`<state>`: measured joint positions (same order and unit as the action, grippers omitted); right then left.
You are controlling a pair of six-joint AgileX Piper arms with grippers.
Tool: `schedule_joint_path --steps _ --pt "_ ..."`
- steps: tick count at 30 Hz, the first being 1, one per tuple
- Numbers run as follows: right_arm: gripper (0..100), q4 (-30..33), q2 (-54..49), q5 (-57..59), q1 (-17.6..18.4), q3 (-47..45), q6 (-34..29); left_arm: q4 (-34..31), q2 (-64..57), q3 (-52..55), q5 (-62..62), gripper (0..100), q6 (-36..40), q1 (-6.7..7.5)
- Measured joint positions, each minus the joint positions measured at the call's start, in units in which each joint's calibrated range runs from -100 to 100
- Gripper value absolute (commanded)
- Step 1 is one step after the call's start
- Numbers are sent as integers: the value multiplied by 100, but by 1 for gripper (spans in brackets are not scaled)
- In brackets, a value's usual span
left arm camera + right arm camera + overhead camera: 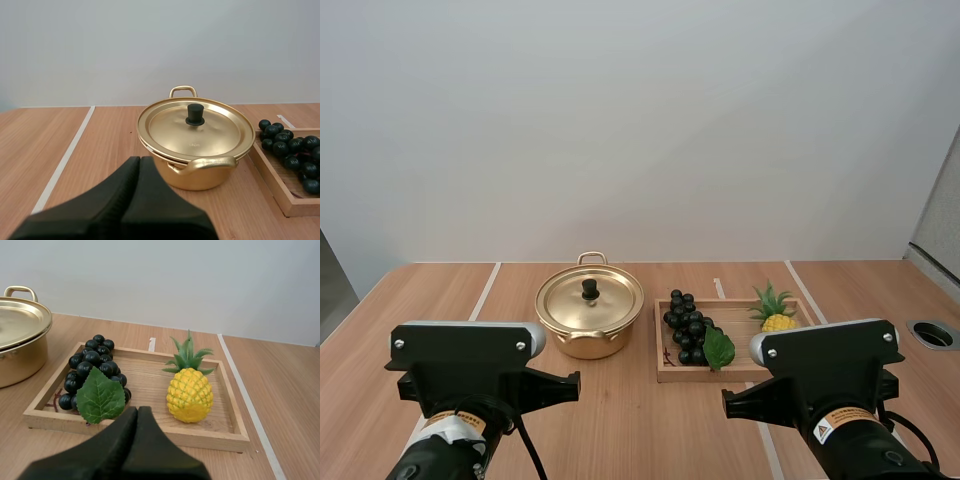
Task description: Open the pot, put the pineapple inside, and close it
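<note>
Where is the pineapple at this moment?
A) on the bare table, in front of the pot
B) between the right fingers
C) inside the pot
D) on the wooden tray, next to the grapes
D: the pineapple stands on the tray, to one side of the grapes, and the pot has its lid on.

Glossy metal pot (196, 145); matt, probably wooden tray (210, 436)
</note>
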<state>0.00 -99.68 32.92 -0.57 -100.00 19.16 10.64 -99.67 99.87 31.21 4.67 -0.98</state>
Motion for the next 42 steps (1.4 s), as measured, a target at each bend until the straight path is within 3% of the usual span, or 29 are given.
schedule_joint_path --steps 31,42 --pt "0 0 0 0 6 0 0 -7 0 0 0 0 0 0" --pt "0 -32 0 0 315 0 0 -7 0 0 0 0 0 0"
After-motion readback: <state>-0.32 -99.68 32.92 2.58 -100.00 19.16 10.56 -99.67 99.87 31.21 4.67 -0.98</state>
